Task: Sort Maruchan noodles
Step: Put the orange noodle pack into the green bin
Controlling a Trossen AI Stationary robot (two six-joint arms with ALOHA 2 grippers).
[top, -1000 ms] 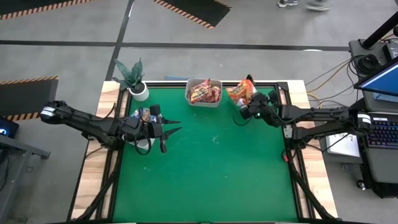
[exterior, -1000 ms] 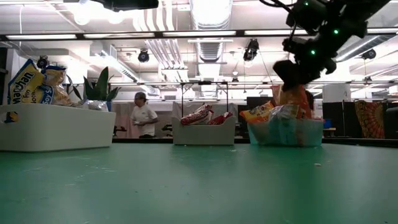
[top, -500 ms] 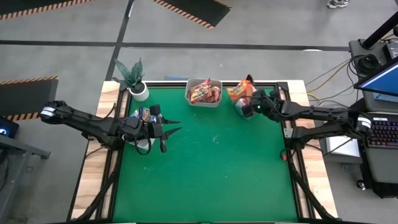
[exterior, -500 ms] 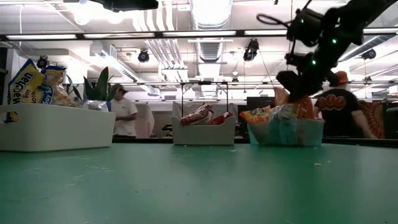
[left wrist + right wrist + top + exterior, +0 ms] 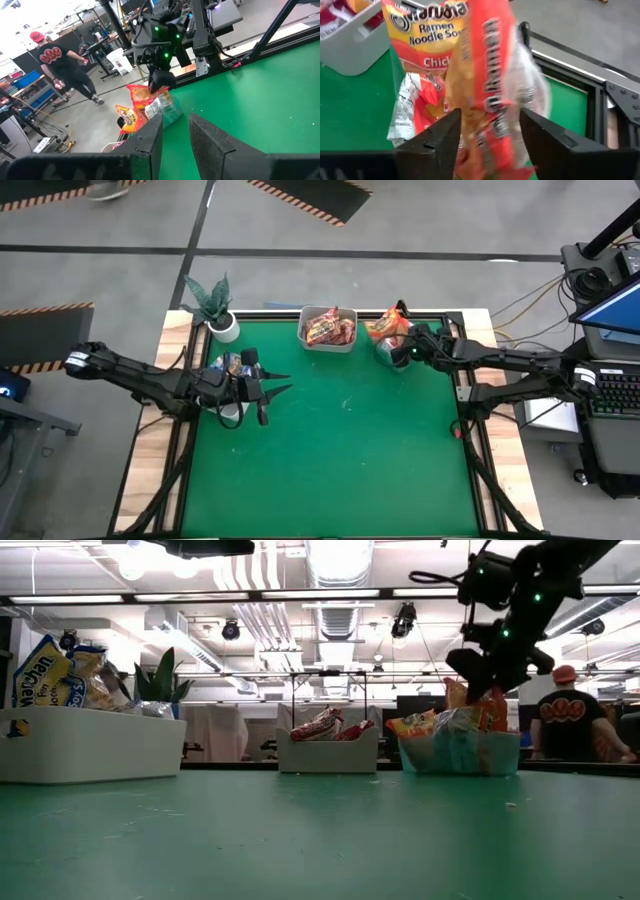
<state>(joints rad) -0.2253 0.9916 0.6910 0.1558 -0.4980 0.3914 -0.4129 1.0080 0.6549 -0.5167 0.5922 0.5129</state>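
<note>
My right gripper (image 5: 398, 350) hangs over a clear tub (image 5: 460, 752) of orange Maruchan noodles at the table's far right, pointing down at a slant. Its fingers stand apart in the right wrist view, with a blurred orange packet (image 5: 487, 95) upright between them. The packet's lower end is in the tub, among other orange packets (image 5: 427, 40). My left gripper (image 5: 272, 386) waits open above the mat's left side, with nothing between its fingers (image 5: 150, 140). Beside it is a white tub (image 5: 90, 745) of blue-and-white packets (image 5: 45, 670). My right gripper has the orange packet's upper part (image 5: 492, 125) between its two fingers, which come from above at a slant. The packet is blurred, and I cannot tell whether the fingers touch it. Its lower end reaches down into the clear tub.
A grey tub (image 5: 327, 330) with dark red packets stands at the far middle. A potted plant (image 5: 215, 305) is at the far left corner. The green mat (image 5: 340, 450) lies bare in front of the tubs. A person (image 5: 565, 720) stands in the room beyond the table.
My right gripper has swung a little toward the table's far edge over the clear tub, tipping and rolling as it went. The orange packet has gone with it and now stands upright over the tub. My left arm has kept still.
</note>
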